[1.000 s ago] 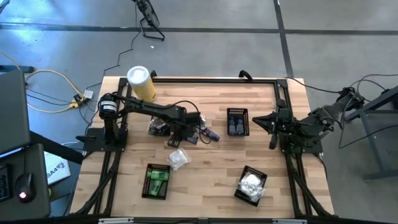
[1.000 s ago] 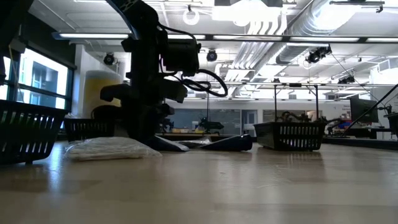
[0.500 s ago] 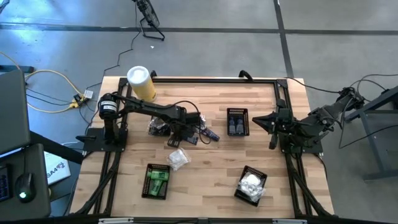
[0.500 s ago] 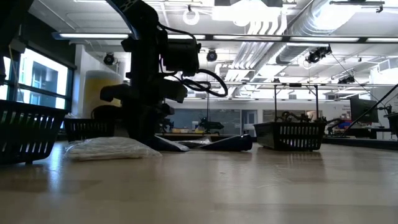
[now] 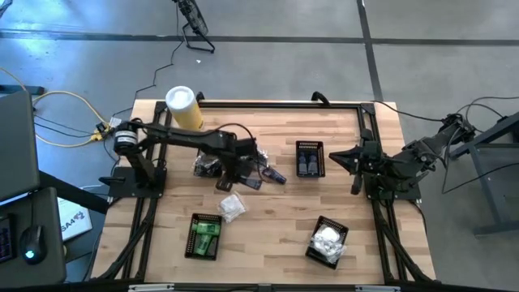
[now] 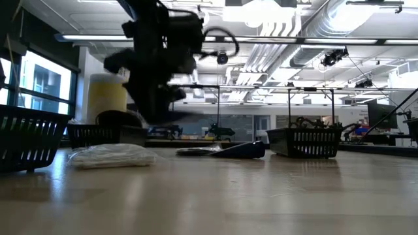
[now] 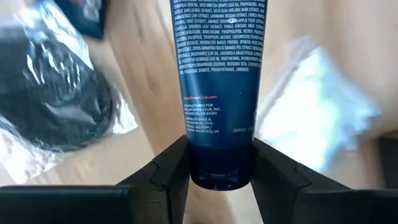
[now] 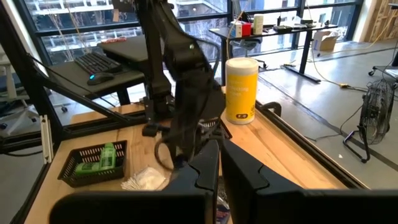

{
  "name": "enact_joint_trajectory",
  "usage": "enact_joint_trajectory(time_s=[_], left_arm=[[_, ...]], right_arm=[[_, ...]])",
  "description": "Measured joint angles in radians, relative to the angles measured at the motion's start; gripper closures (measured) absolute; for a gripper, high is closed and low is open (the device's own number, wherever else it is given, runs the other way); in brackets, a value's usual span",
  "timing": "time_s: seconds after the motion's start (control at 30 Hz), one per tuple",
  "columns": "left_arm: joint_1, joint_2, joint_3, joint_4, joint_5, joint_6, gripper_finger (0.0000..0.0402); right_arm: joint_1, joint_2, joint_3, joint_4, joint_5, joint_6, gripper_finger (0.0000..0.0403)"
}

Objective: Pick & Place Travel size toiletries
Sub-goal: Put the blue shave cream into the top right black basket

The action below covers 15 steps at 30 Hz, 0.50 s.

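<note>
My left gripper [image 5: 242, 169] hangs over the loose pile at the table's middle left, shut on a dark blue tube [image 7: 217, 74] with white print. A second blue tube [image 5: 272, 177] lies flat on the wood beside it, and silvery-clear packets [image 5: 207, 168] and a white packet [image 5: 232, 208] lie nearby. In the low view the left gripper [image 6: 155, 98] is a blurred shape above the table. My right gripper [image 8: 219, 163] is shut on nothing, held high at the table's right edge. My left gripper pinches the tube's rounded end [image 7: 217, 177] between its two fingers [image 7: 169, 168], one on each side. The fingers point steeply down. The tube runs on past the fingertips and out of the wrist picture. Its far end is not shown.
Four black mesh baskets stand on the table. One holds green bottles [image 5: 203, 236] at the near left, one holds white packets [image 5: 328, 241] at the near right, and one holds blue tubes [image 5: 310, 159] at the middle right. A yellow canister [image 5: 184, 109] stands at the far left.
My left gripper has risen from the pile with the blue tube between its fingers, tipping a little as it went. It is blurred in the low view. The second blue tube and the packets have stayed on the table.
</note>
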<state>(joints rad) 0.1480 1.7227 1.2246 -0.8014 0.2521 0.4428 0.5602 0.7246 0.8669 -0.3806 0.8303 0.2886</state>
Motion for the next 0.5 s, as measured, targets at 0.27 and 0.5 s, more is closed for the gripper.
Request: enact_joint_trajectory(time_s=[0.27, 0.5], left_arm=[[0.094, -0.054, 0.234, -0.111, 0.229, -0.004, 0.0263], [0.158, -0.054, 0.495, -0.126, 0.399, -0.037, 0.0263]], right_arm=[[0.000, -0.005, 0.000, 0.068, 0.000, -0.142, 0.0392], [0.000, -0.001, 0.000, 0.151, 0.000, -0.322, 0.0392]])
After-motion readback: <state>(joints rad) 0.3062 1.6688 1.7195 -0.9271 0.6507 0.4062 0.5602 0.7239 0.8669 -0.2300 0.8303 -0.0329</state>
